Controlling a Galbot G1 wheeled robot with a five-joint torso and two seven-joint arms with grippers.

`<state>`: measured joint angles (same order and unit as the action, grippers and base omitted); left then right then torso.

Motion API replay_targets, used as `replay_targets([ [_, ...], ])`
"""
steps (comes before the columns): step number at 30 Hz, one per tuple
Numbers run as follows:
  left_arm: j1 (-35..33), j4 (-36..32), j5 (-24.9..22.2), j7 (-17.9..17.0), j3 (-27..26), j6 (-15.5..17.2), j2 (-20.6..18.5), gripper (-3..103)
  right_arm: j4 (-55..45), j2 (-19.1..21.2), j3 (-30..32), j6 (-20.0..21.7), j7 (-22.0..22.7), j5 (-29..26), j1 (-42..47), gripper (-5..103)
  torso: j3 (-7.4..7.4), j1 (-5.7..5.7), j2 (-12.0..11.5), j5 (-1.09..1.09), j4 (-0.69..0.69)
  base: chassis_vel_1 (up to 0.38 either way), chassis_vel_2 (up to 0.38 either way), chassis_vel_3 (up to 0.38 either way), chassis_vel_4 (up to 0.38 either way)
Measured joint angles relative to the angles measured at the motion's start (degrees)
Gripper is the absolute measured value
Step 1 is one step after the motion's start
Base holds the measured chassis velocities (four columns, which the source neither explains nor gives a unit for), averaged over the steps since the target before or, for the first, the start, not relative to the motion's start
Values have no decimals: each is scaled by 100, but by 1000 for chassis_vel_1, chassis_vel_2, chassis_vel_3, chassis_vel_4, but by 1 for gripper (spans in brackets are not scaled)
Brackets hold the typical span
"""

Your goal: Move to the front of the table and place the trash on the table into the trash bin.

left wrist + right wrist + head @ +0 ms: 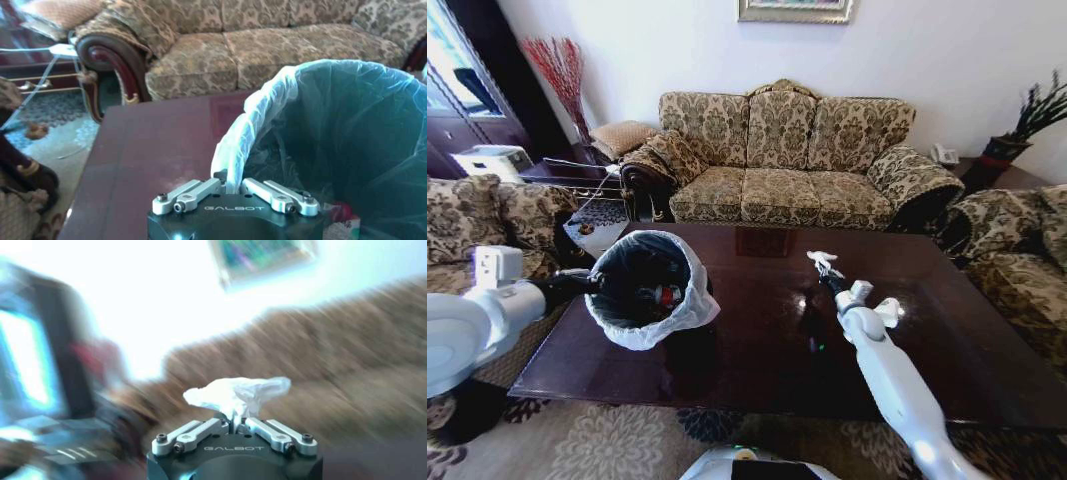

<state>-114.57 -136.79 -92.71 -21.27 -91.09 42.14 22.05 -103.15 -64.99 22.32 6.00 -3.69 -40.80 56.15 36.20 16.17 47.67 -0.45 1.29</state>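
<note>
The trash bin [642, 290], black with a white bag liner, stands over the left part of the dark table [757, 340]. My left gripper [593, 283] is shut on its rim, and the left wrist view shows the gripper [230, 181] pinching the liner's edge [230, 150]. Red-labelled trash [663, 295] lies inside the bin. My right gripper [829, 276] hovers above the table's middle, shut on a crumpled white tissue [823, 261]. The right wrist view shows that tissue [237, 391] sticking out of the gripper [235, 421]. Another white tissue [890, 311] lies on the table right of my right arm.
A patterned sofa [792, 160] stands behind the table, with armchairs at the left [497, 215] and right [1017, 250]. A side table [592, 215] sits off the table's far left corner. A patterned rug [607, 440] lies along the table's near edge.
</note>
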Motion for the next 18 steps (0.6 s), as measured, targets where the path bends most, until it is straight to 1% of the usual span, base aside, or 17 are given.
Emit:
replay_targets([
  [1,0,0,0,0,0,0,0,0,0,0,0,0,0,0,0,0,0,0,0,0,0,0,0,0,0],
  [2,-3,42,-112,-12,25,0,-151,0,-744,95,9,-54,-111,-209,159,0,0,0,0,0,2,0,0,0,0],
  [4,1,110,-246,-17,100,-1,-372,0,-1582,188,6,-52,-219,-553,296,0,0,0,0,-1,1,0,0,0,0],
  [5,9,194,-325,-17,205,-1,-576,0,-2274,258,-47,32,-293,-929,364,0,0,0,0,-1,2,0,0,0,0],
  [6,9,194,-325,-17,205,-1,-576,0,-2274,258,-47,32,-293,-929,364,0,0,0,0,-1,2,0,0,0,0],
  [7,30,264,-392,-20,286,-1,-723,0,-2631,296,-103,96,-320,-1120,387,0,-1,0,0,-1,1,0,0,0,0],
  [8,105,378,-484,-38,440,0,-985,0,-3140,363,-216,205,-361,-1371,415,0,0,0,0,-3,2,0,0,0,0],
  [9,105,378,-484,-38,440,0,-985,0,-3140,363,-216,205,-361,-1371,415,0,0,0,0,-3,2,0,0,0,0],
  [12,303,602,-520,-88,666,-1,-1555,0,-3744,537,-549,460,-533,-1540,496,0,0,0,0,1,0,0,0,0,0],
  [13,303,602,-520,-88,666,-1,-1555,0,-3744,537,-549,460,-533,-1540,496,0,0,0,0,1,0,0,0,0,0],
  [14,328,611,-519,-88,690,-1,-1662,0,-3796,571,-661,483,-577,-1511,522,0,0,1,0,1,0,0,0,0,0],
  [15,354,609,-516,-85,710,-1,-1779,0,-3836,604,-812,493,-628,-1426,560,0,1,1,0,1,0,0,0,0,0],
  [16,414,581,-500,-91,750,-1,-1911,0,-3846,633,-1047,492,-686,-1201,633,0,1,2,0,2,0,0,0,0,0],
  [17,414,581,-500,-91,750,-1,-1911,0,-3846,633,-1047,492,-686,-1201,633,0,1,2,0,2,0,0,0,0,0],
  [18,496,546,-494,-93,811,0,-1958,0,-3838,638,-1162,485,-724,-1065,671,0,1,1,0,3,1,0,0,0,0],
])
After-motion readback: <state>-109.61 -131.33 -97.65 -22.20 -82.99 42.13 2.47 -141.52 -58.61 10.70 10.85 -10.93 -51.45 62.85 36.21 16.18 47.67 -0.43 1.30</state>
